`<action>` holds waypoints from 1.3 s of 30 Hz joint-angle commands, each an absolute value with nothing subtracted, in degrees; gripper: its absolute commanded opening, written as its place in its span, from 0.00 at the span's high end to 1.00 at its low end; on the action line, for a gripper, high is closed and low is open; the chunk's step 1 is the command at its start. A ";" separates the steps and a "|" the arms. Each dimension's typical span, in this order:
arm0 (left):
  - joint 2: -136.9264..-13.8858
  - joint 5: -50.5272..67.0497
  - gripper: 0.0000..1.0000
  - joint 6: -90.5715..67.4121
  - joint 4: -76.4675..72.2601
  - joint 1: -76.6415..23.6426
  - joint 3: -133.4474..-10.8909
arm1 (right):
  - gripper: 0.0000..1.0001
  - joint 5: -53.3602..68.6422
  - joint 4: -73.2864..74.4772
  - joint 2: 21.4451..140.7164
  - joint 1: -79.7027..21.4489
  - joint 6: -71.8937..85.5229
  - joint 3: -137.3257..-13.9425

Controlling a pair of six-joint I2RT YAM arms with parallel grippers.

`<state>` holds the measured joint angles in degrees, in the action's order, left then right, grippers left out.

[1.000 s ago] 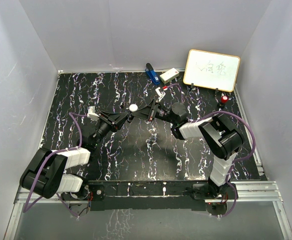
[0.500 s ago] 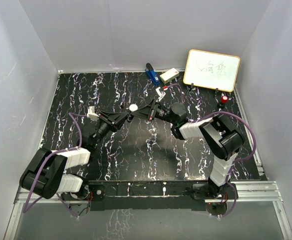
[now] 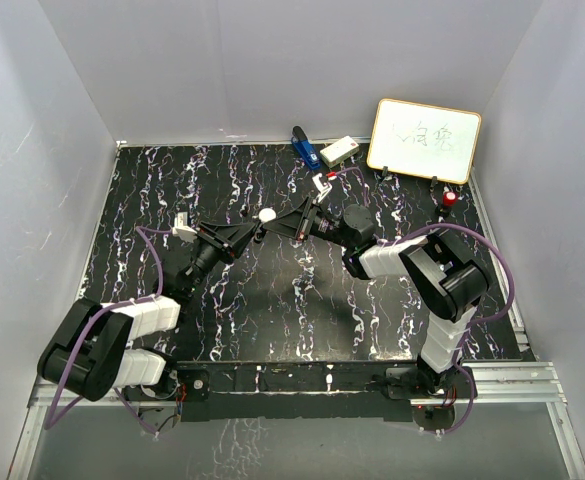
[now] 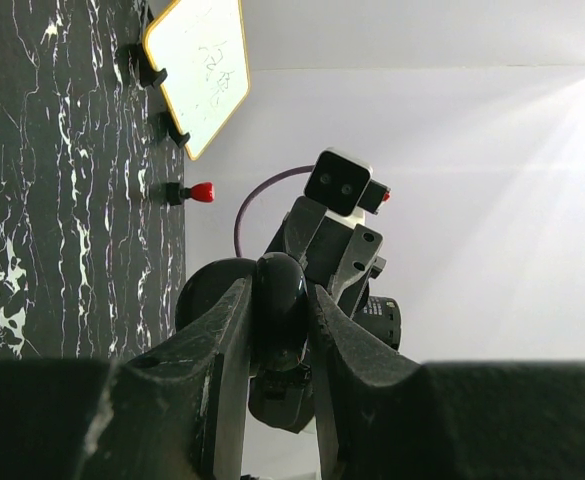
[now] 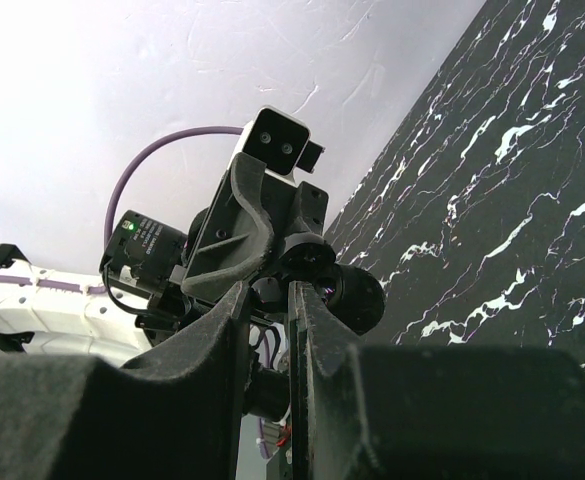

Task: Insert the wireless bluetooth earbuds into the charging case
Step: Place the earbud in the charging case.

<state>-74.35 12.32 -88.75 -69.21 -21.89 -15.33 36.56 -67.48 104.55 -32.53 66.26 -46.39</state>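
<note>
My two grippers meet tip to tip above the middle of the mat. My left gripper is shut on a black glossy rounded case. My right gripper faces it, its fingers drawn together to a narrow gap with something black showing between them. A white round puck shows right where the tips meet. No earbud shows in either wrist view.
A small whiteboard stands at the back right, with a red-tipped item beside it. A blue object and a white box lie at the back edge. Grey walls enclose the mat.
</note>
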 commanded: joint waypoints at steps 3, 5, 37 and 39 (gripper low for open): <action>-71.18 10.59 1.00 -89.20 -73.30 -22.06 -15.83 | 0.90 35.22 -66.94 102.12 -32.31 64.93 -46.49; -70.97 10.46 1.00 -89.14 -73.18 -22.10 -15.82 | 0.89 35.16 -66.93 102.13 -32.25 64.95 -46.41; -72.14 10.94 1.00 -89.38 -74.39 -22.50 -15.73 | 0.91 33.15 -62.40 101.86 -31.14 66.03 -47.72; -72.28 11.05 1.00 -89.32 -74.55 -22.65 -15.73 | 0.93 33.18 -62.45 101.84 -30.91 66.39 -47.87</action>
